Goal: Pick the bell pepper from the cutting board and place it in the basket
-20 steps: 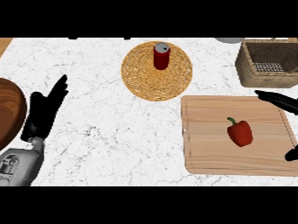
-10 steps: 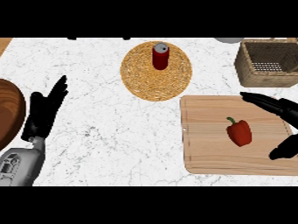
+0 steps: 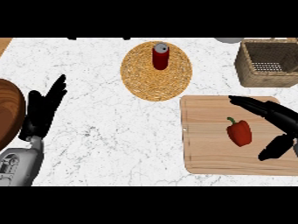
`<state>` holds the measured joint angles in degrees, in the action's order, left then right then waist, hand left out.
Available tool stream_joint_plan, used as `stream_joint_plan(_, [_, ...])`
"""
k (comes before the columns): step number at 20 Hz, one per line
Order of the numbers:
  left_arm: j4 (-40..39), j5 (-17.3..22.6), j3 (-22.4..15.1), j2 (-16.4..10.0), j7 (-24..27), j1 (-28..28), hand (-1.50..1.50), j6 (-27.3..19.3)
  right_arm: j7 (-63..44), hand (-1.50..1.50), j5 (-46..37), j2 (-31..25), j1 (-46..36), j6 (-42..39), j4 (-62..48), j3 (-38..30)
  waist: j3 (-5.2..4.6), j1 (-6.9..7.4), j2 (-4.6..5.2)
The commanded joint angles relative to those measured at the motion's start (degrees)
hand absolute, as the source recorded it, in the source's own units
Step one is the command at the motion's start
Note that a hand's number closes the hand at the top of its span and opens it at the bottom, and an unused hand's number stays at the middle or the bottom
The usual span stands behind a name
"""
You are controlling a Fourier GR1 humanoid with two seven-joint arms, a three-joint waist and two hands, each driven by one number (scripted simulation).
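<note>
The right robot hand [image 3: 286, 124], fingers and thumb apart, flanks the red bell pepper [image 3: 239, 132] on the pale wooden cutting board [image 3: 206, 153]; seemingly set to grasp it.

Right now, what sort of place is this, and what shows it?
Likely a kitchen counter: marble top, a wooden cutting board bearing a bell pepper, and a wicker basket.

Left hand [image 3: 39, 117], right hand [image 3: 292, 124], both uncurled

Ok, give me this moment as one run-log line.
phase: pre-grasp | right hand: open, beside bell pepper | bell pepper: on cutting board | basket: without pepper | left hand: open, resting
</note>
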<state>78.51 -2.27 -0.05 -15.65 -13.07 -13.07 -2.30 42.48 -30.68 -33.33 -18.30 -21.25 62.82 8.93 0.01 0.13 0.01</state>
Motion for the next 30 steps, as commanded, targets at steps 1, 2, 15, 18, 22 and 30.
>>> stream_joint_plan(1, [-0.5,-1.7,0.3,1.1,0.4,-0.1,0.00,-0.1,5.2,-1.50,-3.5,1.3,-0.5,-0.1,-5.7,-0.4,0.01,0.07,0.04])
stream_joint_plan(2, [0.9,-1.7,0.2,1.3,0.4,1.4,0.00,0.4,0.5,-1.50,-3.3,2.9,-1.4,-2.1,-2.1,0.0,0.00,0.06,-0.01])
stream_joint_plan(15, [3.8,-2.6,2.6,2.6,-4.0,0.7,0.00,2.0,3.8,-1.50,-8.1,5.9,-3.8,-0.9,-8.1,-1.8,0.01,0.15,0.00])
stream_joint_plan(18, [2.8,-2.0,3.4,1.9,0.3,3.0,0.00,3.5,8.6,1.50,-11.4,6.0,-1.9,6.2,-9.5,-0.2,0.01,0.22,0.03])
stream_joint_plan(22, [1.3,-2.3,4.1,2.0,-1.0,-0.1,0.00,3.5,5.6,1.50,-13.7,9.1,-3.3,10.5,-7.6,0.1,0.00,0.03,0.00])
stream_joint_plan(30, [2.0,-4.2,2.5,2.7,-1.7,-0.2,0.00,2.9,-20.5,1.50,-21.3,11.7,-13.0,11.7,-9.2,-1.6,-0.27,1.20,-0.14])
